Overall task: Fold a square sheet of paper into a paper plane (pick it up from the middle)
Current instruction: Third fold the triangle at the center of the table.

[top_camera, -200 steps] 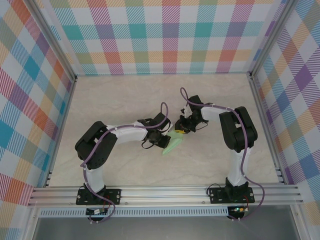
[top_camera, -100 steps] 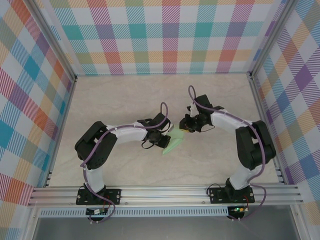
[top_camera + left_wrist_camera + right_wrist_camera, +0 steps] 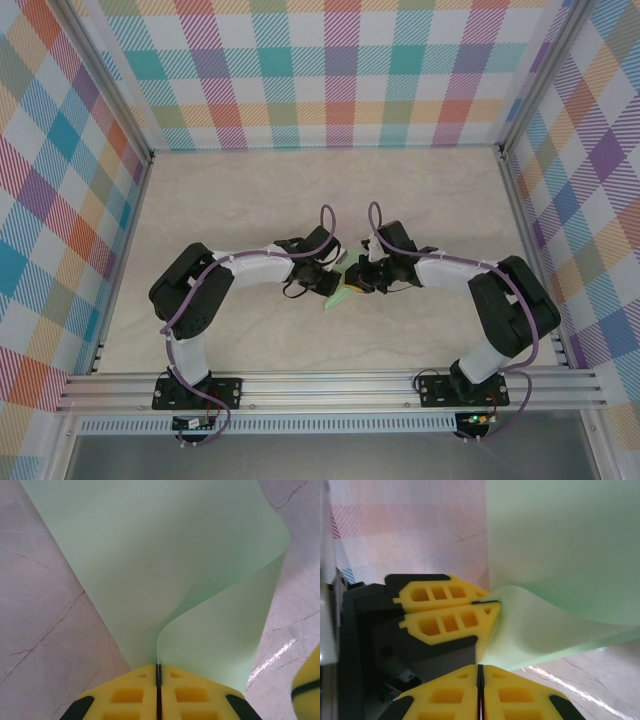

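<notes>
The square sheet of paper is pale mint green and hangs bent into a curl between my two grippers, just above the middle of the table. My left gripper is shut on one edge of the paper, which fans away from its yellow pads. Facing it from the right, my right gripper has its jaws pressed together beside a lower edge of the paper. The left gripper is close in front of the right one. From above, the left gripper and the right gripper nearly touch.
The marble-look tabletop is walled by checked panels at the back and both sides. An aluminium rail runs along the near edge, with both arm bases on it.
The right arm swung out to the right, then came back in low toward the left gripper, and its jaws closed beside the paper. The left gripper kept its hold in place.
</notes>
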`<action>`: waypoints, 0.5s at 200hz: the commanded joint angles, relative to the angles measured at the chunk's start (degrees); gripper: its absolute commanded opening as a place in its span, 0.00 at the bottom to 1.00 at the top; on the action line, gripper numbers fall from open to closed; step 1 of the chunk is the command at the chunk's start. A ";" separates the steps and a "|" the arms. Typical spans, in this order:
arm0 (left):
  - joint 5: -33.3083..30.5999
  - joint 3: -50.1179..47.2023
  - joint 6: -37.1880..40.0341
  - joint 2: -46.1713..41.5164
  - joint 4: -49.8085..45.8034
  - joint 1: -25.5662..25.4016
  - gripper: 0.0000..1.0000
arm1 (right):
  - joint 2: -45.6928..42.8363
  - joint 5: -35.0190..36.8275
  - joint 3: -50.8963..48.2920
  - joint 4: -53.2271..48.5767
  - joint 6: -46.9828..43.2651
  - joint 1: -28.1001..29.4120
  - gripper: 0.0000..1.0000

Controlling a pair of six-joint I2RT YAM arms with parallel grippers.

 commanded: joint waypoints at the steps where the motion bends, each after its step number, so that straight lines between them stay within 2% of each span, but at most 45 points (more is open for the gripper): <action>1: -0.03 -0.84 -0.71 1.40 -0.39 0.72 0.08 | 2.33 -0.24 -0.20 3.45 2.09 0.61 0.09; 100: -0.47 -0.84 -0.45 1.28 -0.93 0.74 0.08 | 6.67 1.88 -1.36 3.73 1.73 0.79 0.09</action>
